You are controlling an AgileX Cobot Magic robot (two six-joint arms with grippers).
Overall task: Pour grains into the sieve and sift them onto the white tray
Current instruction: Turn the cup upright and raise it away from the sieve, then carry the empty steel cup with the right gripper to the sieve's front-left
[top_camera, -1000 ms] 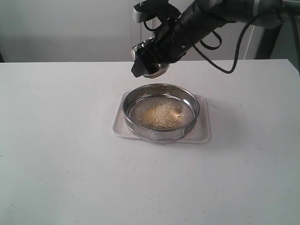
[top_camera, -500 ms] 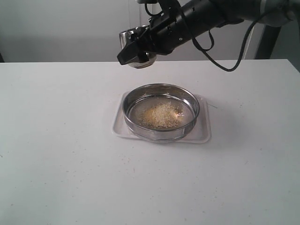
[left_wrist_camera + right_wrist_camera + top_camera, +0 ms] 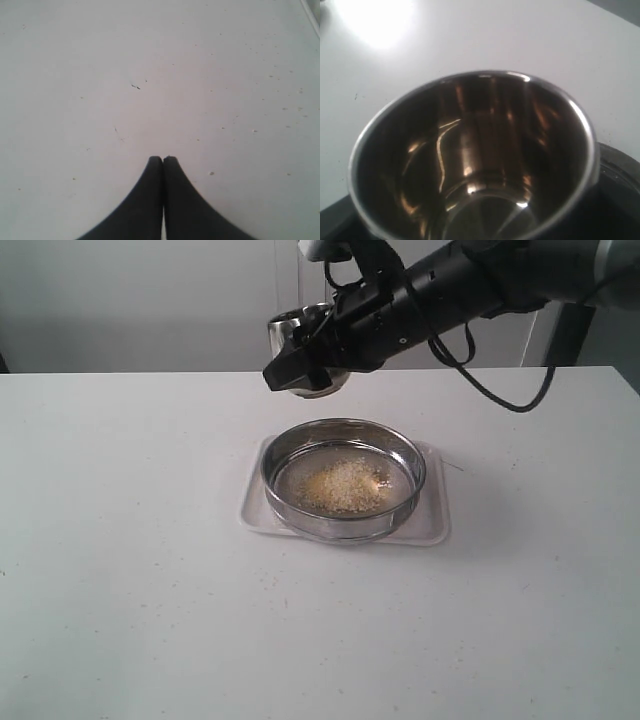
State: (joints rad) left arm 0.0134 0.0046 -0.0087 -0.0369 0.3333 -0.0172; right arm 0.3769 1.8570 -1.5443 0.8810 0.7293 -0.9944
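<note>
Reaching in over the table's far edge with black right gripper (image 3: 297,368) clamping small shiny steel cup (image 3: 285,332); black left gripper (image 3: 163,160) pressed shut.

Sieve (image 3: 344,529): round, shallow, shiny steel ring wall with fine mesh bottom; upright and level, resting on the tray, nearly as wide as it. Grains (image 3: 345,487): loose low heap on the mesh near the middle, pale off-white with a yellower patch at one side. White tray (image 3: 433,527): rectangular, rounded corners, low rim; lies flat on the white tabletop (image 3: 150,570), near its centre.
</note>
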